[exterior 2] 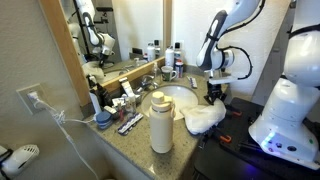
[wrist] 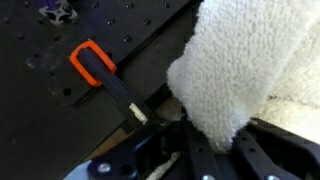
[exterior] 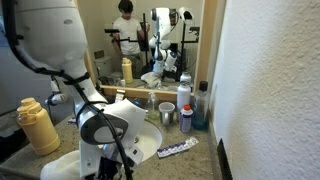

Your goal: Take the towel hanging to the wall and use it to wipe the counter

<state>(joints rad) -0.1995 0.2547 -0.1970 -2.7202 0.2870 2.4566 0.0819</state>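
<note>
Currently gripper [wrist: 213, 148] clamped on towel [wrist: 240, 70]. Advice: press low, drag flat across counter [exterior 2: 128, 148], steer clear of tall bottle [exterior 2: 160, 122].

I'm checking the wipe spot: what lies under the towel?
The towel sits at the counter edge by the sink. The wrist view shows a black perforated board and an orange-handled tool below it. Whatever its folds cover is hidden.

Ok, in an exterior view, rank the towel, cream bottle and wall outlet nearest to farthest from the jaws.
1. towel, bunched right at the jaws.
2. cream bottle, upright on the counter, mid-picture.
3. wall outlet, far left of the picture.
</note>
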